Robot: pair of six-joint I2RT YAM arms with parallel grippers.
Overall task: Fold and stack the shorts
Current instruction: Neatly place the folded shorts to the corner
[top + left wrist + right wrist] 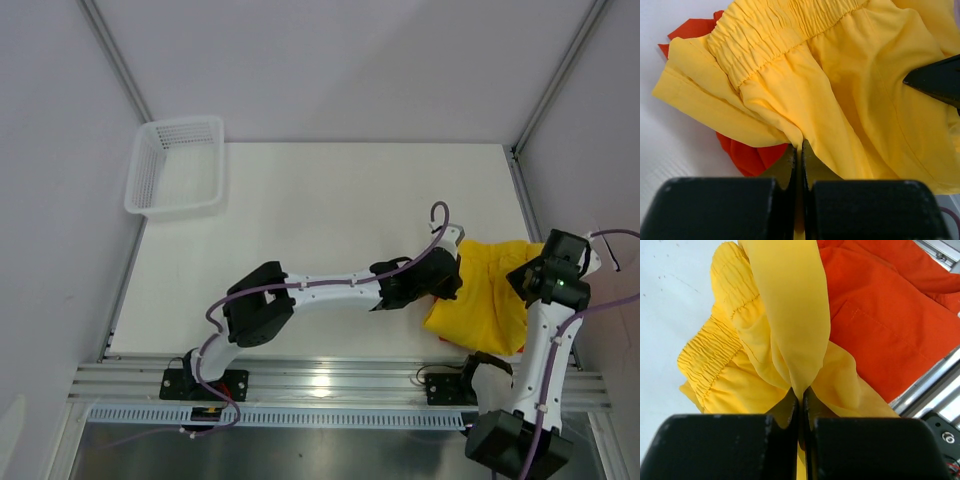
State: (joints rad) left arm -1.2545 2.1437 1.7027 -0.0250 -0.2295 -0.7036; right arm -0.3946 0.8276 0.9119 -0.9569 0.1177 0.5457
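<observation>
The yellow shorts hang between my grippers at the table's right side, over the orange-red shorts, which peek out beneath them. My left gripper is shut, pinching a fold of the yellow fabric near the elastic waistband. My right gripper is shut on another pulled-up fold of the yellow shorts, with the orange-red shorts spread flat behind. From above, the left gripper is at the pile's left edge and the right gripper at its right edge.
A white mesh basket stands at the table's far left corner. The aluminium rail runs along the near edge, close under the pile. The right wall frame borders the table beside the shorts.
</observation>
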